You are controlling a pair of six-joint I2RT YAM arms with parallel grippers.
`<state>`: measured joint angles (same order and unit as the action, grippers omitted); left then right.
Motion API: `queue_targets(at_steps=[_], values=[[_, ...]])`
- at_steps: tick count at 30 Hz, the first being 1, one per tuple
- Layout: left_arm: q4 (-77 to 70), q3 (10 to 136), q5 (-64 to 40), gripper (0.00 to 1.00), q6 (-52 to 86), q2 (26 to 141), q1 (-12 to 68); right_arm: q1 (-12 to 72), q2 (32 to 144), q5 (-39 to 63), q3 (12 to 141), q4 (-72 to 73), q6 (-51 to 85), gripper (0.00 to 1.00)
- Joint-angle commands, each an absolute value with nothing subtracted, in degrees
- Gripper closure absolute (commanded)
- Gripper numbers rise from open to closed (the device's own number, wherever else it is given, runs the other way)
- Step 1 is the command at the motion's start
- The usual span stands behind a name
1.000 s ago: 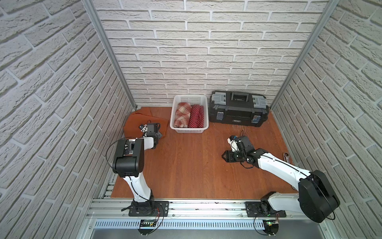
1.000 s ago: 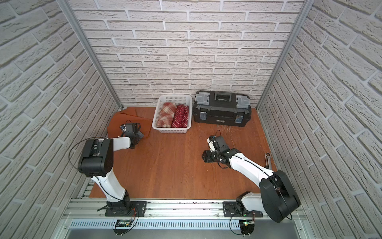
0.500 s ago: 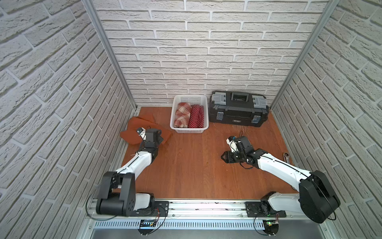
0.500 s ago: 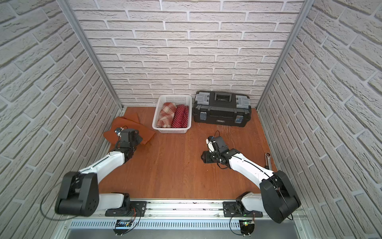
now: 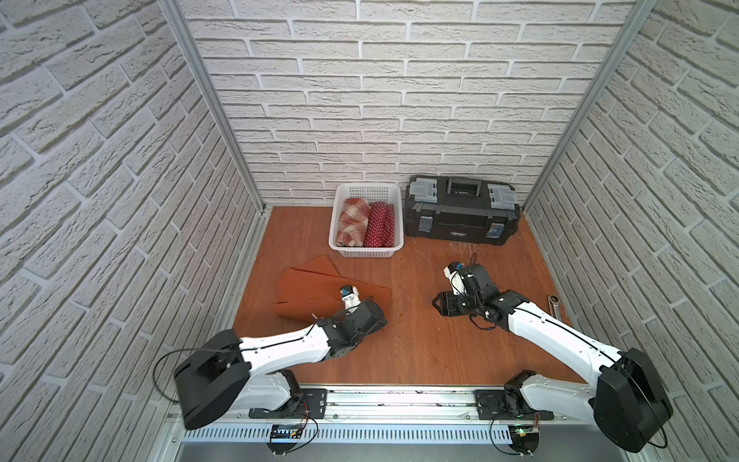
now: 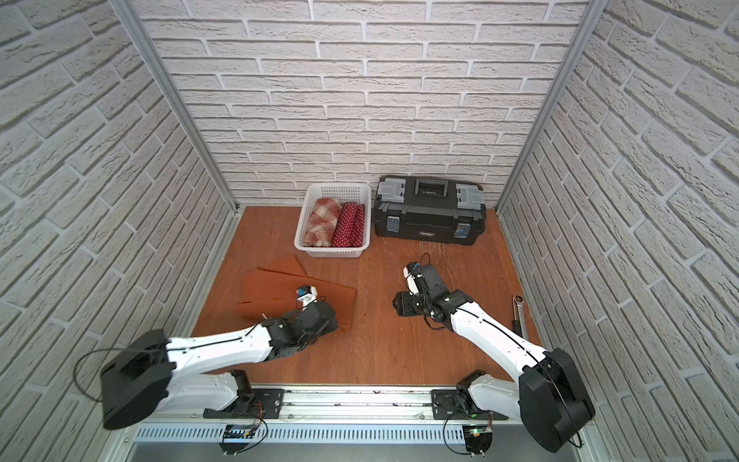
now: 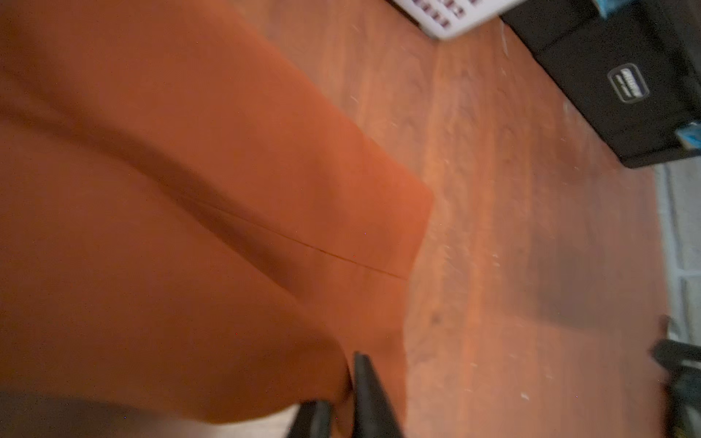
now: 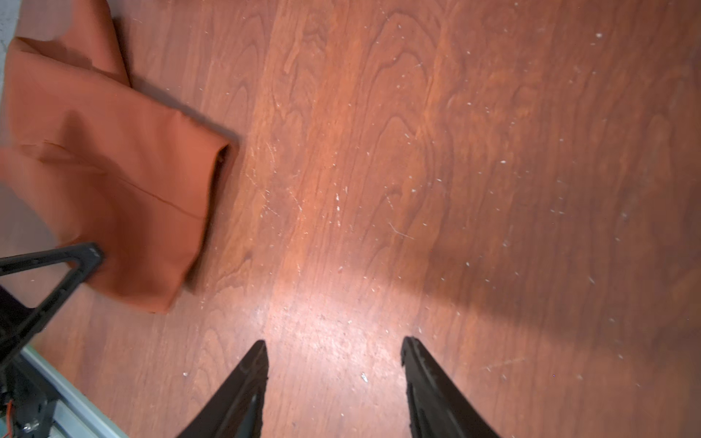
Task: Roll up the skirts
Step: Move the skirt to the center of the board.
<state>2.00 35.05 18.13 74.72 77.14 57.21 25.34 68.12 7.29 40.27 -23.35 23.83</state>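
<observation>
The rust-orange skirt [image 5: 312, 288] [image 6: 272, 288] lies spread and partly folded on the wooden table, left of the middle. My left gripper [image 5: 378, 320] [image 7: 339, 379] is at the skirt's near right corner. Its jaws stand slightly apart, with the skirt's [image 7: 189, 189] edge between them. One of its fingers [image 8: 76, 261] shows over the skirt [image 8: 113, 170] in the right wrist view. The plaid skirt [image 5: 352, 222] and the polka-dot skirt [image 5: 380, 224] lie rolled in the basket. My right gripper [image 5: 440, 306] [image 8: 333, 349] hangs open over bare wood, to the right of the orange skirt.
The white mesh basket [image 5: 366, 253] stands at the back middle, with the black toolbox [image 5: 460, 212] right beside it. A metal wrench [image 5: 556, 306] lies by the right wall. Brick walls close in three sides, and the rail runs along the front edge.
My left arm has swung from the far left corner toward the near middle, dragging the orange skirt out onto the table. Its jaws have closed a little. The right arm has barely moved.
</observation>
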Motion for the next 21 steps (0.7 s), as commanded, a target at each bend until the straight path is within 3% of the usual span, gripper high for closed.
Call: queue_targets(at_steps=[1, 4, 6, 12, 16, 21], values=[[-10.98, 38.95, 6.27, 0.51, 69.52, 81.82, 58.98, 25.66, 65.54, 4.82, 41.34, -25.57, 24.85, 0.41], [-15.74, 41.20, 0.63, 0.28, 68.24, 86.66, 59.69, 25.66, 64.42, 3.67, 40.54, -26.22, 25.44, 0.40], [-17.71, 42.17, -1.96, 0.21, 66.98, 87.93, 59.72, 25.68, 64.50, 3.66, 40.29, -26.41, 25.92, 0.40], [-10.56, 37.12, 5.10, 0.18, 65.28, 77.52, 58.28, 27.00, 69.10, 9.80, 39.10, -20.09, 27.37, 0.39], [0.69, 31.55, 13.97, 0.15, 68.47, 63.75, 53.40, 29.18, 75.11, 12.75, 41.17, -14.17, 28.43, 0.36], [11.32, 24.45, 17.31, 0.15, 75.09, 50.12, 48.83, 30.59, 84.19, 14.99, 45.17, -11.16, 30.37, 0.36]])
